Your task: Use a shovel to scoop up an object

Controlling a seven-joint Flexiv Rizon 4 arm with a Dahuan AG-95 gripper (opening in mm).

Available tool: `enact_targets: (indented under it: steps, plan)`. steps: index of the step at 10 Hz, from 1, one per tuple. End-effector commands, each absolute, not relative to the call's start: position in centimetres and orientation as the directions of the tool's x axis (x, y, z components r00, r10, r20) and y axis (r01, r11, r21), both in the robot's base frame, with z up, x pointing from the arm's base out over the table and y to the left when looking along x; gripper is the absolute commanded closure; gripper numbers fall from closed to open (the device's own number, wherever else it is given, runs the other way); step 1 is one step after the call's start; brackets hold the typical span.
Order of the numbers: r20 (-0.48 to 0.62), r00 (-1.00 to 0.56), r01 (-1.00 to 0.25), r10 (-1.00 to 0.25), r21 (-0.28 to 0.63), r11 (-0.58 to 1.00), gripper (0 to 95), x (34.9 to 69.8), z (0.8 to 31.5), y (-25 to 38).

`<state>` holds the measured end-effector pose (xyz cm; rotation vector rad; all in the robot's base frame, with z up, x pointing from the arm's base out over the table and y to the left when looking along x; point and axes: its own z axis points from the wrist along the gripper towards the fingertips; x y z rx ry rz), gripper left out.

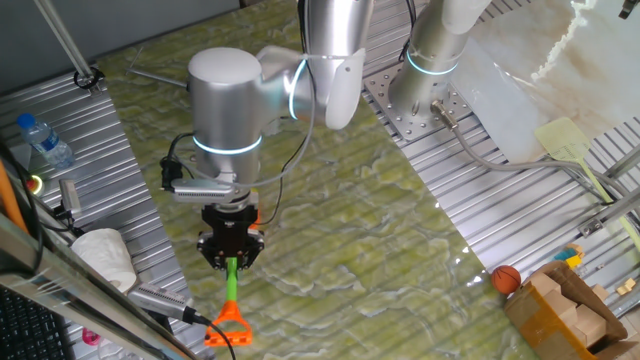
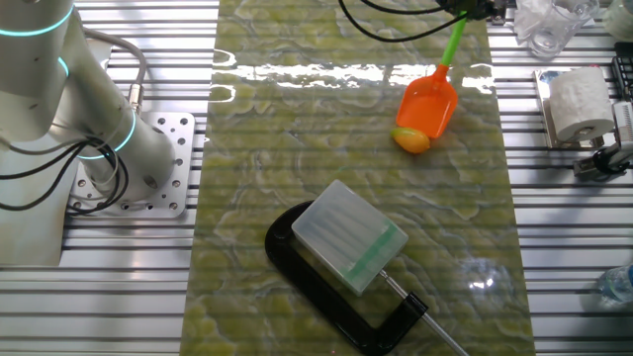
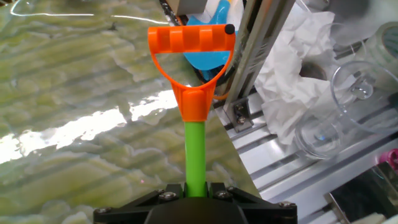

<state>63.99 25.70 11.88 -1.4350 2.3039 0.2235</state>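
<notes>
The shovel has an orange blade point(image 2: 431, 102), a green shaft point(image 1: 232, 281) and an orange D-shaped end point(image 1: 228, 327). My gripper point(image 1: 232, 262) is shut on the green shaft. The hand view shows the shaft point(image 3: 195, 155) running from the gripper point(image 3: 196, 190) to the D end point(image 3: 190, 46). The blade rests low on the green mat, its front edge touching the yellow-orange oval object point(image 2: 412, 139), which lies at the blade's tip. The blade and the object are hidden behind the arm in the fixed view that shows the gripper.
A clear lidded box point(image 2: 350, 233) sits on a black C-clamp point(image 2: 326, 287) in the mat's middle. A paper roll point(image 2: 578, 105) and clear cups point(image 3: 348, 106) stand beside the mat. An orange-brown ball point(image 1: 506, 278), wooden blocks point(image 1: 565, 305) and a pale spatula point(image 1: 572, 145) lie at the far side.
</notes>
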Motion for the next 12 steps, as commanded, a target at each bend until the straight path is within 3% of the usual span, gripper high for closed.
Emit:
enact_targets:
  steps: [1,9,12]
  plan:
    - [-0.417,-0.446,-0.853,-0.792,-0.07,0.517,95.0,64.2,11.4,25.4]
    - [-0.416,-0.423,-0.857,-0.805,-0.103,0.505,95.0,65.3,11.3,24.5]
    - [-0.421,-0.464,-0.838,-0.779,-0.076,0.54,95.0,65.7,11.0,24.0]
